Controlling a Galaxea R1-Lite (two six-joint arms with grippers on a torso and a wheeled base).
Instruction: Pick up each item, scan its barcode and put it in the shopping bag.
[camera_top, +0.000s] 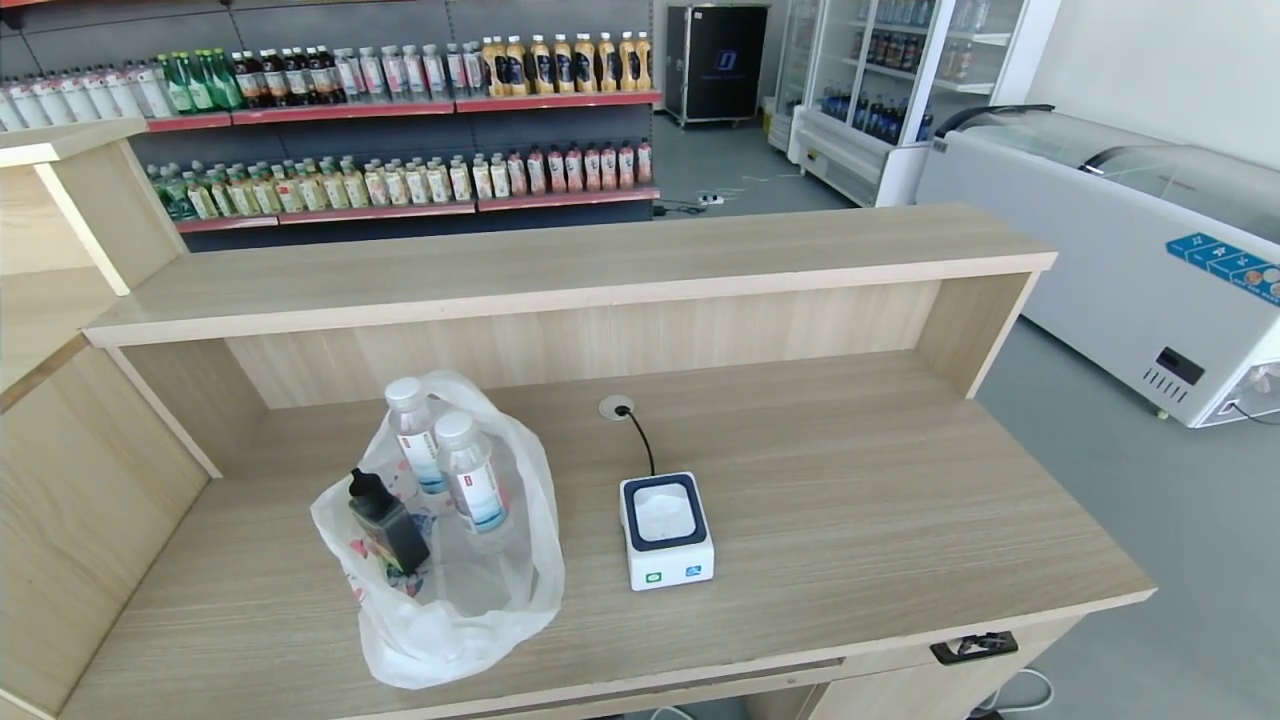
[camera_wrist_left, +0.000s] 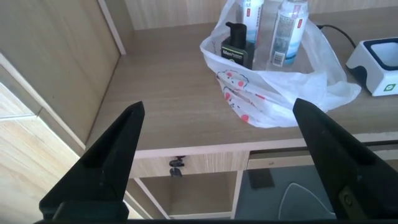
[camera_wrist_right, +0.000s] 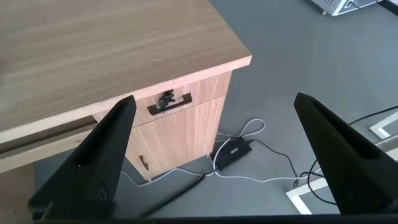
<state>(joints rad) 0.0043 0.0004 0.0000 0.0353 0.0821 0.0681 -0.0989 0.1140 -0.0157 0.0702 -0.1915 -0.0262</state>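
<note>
Head view: you are seeing shopping bag (camera_top: 440, 600) sitting on desk (camera_top: 850, 500) at 9 o'clock of scanner (camera_top: 665, 530), with water bottles (camera_top: 470, 480) and black bottle (camera_top: 385, 520) standing inside. Left claw (camera_wrist_left: 217, 107) is hanging spread wide, empty, bag lying well apart ahead. Right claw (camera_wrist_right: 216, 101) is gaping too, hanging off desk corner.

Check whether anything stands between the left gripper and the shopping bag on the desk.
Nothing visible does. The left gripper, jaws open, hangs off the front edge of the desk. Only bare wood lies between it and the shopping bag.
</note>
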